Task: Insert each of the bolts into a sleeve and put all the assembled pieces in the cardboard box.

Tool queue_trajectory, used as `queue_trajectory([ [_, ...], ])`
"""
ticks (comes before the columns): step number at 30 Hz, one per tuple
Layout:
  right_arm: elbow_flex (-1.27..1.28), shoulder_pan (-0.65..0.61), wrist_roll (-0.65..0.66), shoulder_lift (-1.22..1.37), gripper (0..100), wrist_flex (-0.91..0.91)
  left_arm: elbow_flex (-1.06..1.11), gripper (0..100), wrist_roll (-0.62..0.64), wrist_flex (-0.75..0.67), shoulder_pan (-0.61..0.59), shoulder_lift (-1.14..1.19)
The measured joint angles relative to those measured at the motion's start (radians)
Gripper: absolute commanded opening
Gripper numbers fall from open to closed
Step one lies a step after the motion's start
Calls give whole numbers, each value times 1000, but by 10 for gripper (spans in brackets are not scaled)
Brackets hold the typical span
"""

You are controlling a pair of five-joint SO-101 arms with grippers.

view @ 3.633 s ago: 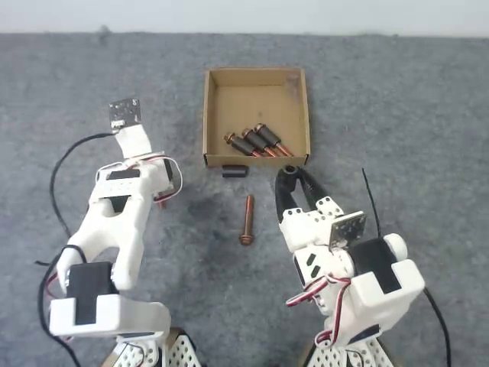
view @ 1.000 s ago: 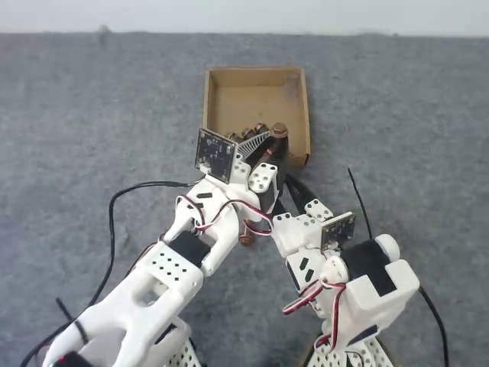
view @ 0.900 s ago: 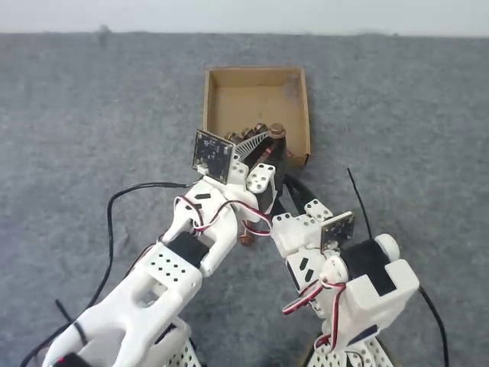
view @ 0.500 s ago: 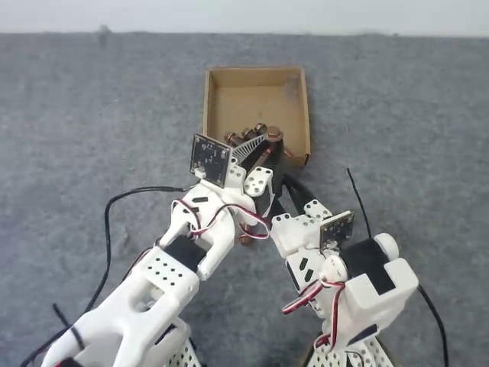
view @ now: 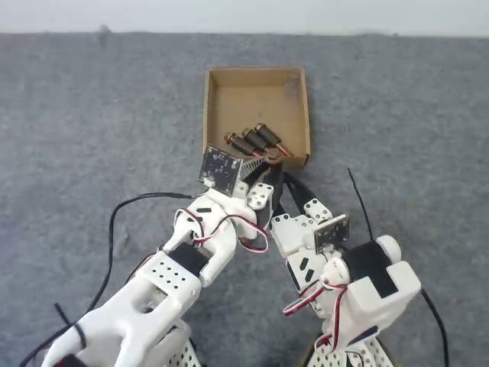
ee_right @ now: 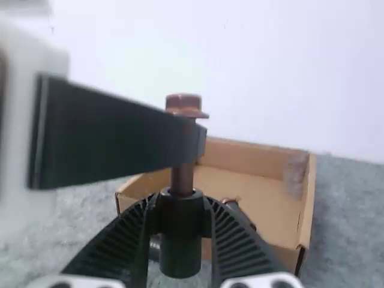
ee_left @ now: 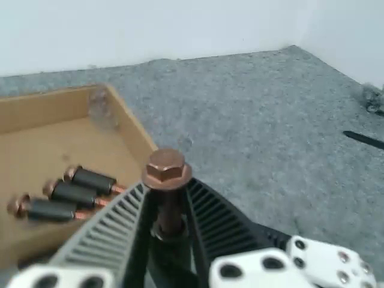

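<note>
Bolt (ee_left: 167, 171) stands upright at the cardboard box's (view: 207, 115) near wall, pinched by its shank in the left claw (ee_left: 167, 201). The bolt's lower end sits in the top of the black sleeve (ee_right: 180, 237), which the right claw (ee_right: 180, 207) grips tight. Three assembled pieces (view: 255, 141) lie side by side inside the box, close to that near wall. Grey worktop (view: 397, 115) surrounds the box.
</note>
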Motion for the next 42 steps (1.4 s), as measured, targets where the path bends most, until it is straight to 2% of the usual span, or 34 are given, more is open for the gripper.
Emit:
queue_trajectory([
  [24, 2, 5, 3, 0, 6, 0, 77, 13, 0, -12, 0, -6],
  [26, 2, 5, 8, 0, 6, 0, 84, 36, 0, -12, 0, -14],
  [32, 2, 12, 9, 0, 6, 2, 98, 202, 0, -12, -5, -15],
  [42, 2, 38, 12, 2, 6, 2, 117, 196, 0, -11, -11, -9],
])
